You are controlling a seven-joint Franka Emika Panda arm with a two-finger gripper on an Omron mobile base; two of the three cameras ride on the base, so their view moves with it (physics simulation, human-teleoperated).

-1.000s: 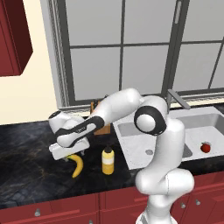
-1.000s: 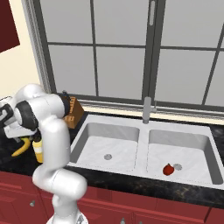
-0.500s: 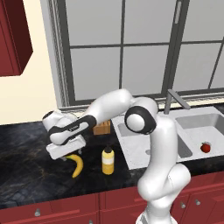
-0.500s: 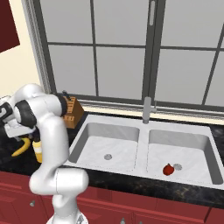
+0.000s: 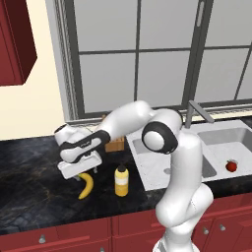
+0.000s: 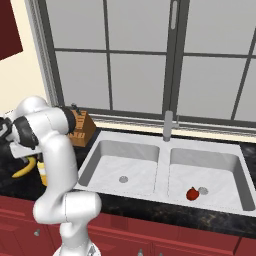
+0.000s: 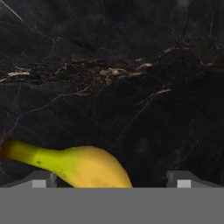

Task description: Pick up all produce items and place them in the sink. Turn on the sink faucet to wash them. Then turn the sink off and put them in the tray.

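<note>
Banana [image 5: 86, 185] lies on the black table just left of the yellow bottle [image 5: 121, 180] — directly under the tool [image 5: 86, 171], whose jaws stand wide apart, empty.

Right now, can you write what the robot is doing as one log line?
phase: reaching for banana | gripper: open, just above it | red fruit: in sink | faucet: no water seen
</note>
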